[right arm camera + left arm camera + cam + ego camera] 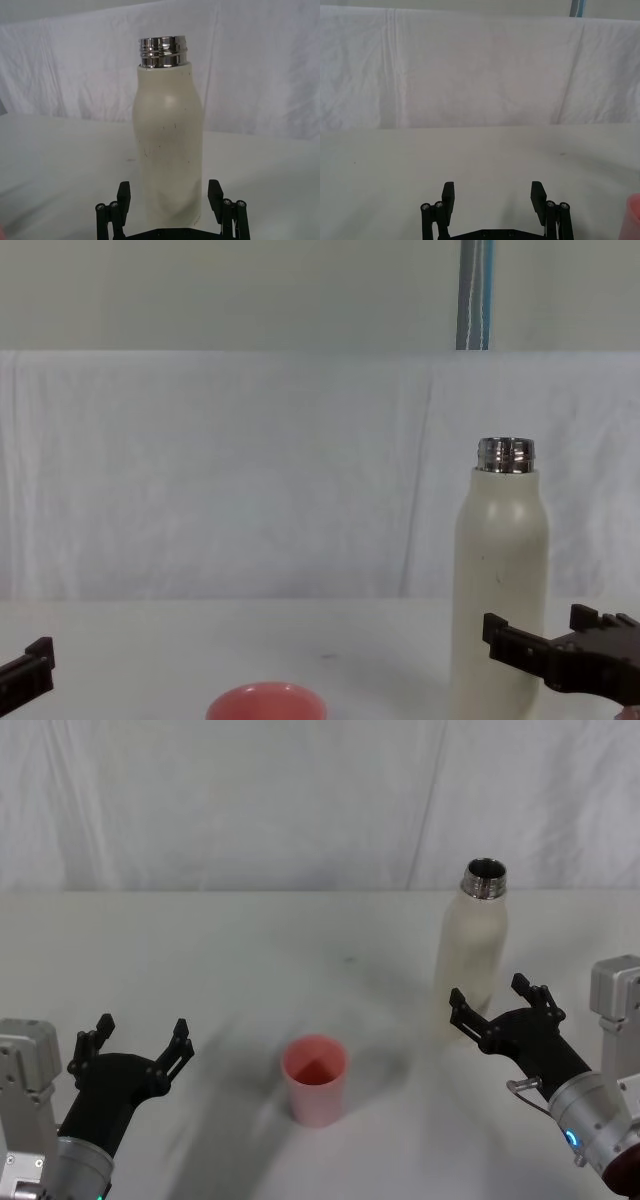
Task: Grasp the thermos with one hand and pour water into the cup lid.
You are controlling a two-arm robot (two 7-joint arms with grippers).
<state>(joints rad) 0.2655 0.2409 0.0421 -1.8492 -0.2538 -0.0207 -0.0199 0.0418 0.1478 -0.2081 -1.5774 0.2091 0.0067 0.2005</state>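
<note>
Right end effector [492, 1002] sits low at the near right, jaws spread, lined up on the thermos [471, 953] and just short of it; in the right wrist view the body stands between the spread fingers [123, 194], not yet pinched. Step: approach before grasp. Next: ease forward, close on the lower body. Thermos stands upright on the worktop [220, 960], far right; long axis vertical, open steel neck pointing up. Cup lid [316, 1079] stands mouth-up near centre, well apart from it. Left end effector [140, 1041] parked near left, jaws spread, empty.
</note>
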